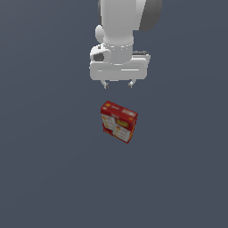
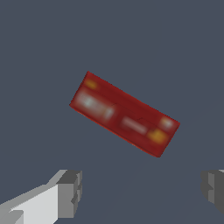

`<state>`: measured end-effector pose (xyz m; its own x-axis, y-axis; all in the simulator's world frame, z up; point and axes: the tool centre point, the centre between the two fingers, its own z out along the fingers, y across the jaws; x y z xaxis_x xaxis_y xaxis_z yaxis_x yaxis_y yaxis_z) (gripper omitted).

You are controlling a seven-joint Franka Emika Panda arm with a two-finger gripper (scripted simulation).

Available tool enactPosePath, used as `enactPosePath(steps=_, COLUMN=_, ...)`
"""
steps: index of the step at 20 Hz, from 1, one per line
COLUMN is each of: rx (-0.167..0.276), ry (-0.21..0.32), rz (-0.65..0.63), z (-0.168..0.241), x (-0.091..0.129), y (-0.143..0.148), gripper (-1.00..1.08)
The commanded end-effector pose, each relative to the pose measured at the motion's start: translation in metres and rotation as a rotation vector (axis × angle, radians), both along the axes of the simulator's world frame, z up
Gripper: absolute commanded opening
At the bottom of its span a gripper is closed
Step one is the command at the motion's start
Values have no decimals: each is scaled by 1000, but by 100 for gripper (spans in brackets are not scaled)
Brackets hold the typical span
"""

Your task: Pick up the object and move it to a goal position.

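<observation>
The red carton (image 1: 119, 122) with white and yellow printed panels stands upright on the dark grey floor, turned a little askew, near the middle of the exterior view. In the wrist view its red top face (image 2: 124, 113) shows from above, slanted. My gripper (image 1: 118, 84) hangs open and empty above and behind the carton, clear of it. Its two fingers (image 2: 70, 192) are spread about as wide as the carton, with nothing between them.
The flat dark grey floor (image 1: 49, 169) stretches all around the carton. The white arm (image 1: 122, 26) rises out of the exterior view's top. No goal marker shows.
</observation>
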<state>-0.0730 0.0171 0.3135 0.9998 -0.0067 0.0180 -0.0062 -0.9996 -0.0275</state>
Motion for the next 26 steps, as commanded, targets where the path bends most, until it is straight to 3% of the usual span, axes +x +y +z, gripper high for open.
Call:
enactPosePath(steps=1, rx=0, ry=0, rz=0, z=0, x=0, y=0, gripper=100)
enactPosePath(steps=10, rx=-5, ry=67, rz=-39, z=-22, x=-15, y=-25, gripper=100)
enactPosePath(steps=18, rx=-6, ry=62, rz=-11, z=-22, x=-13, y=-23, gripper=100)
enactPosePath(steps=26, rx=-8, ry=56, rz=101, z=-27, x=-7, y=-20, gripper=100)
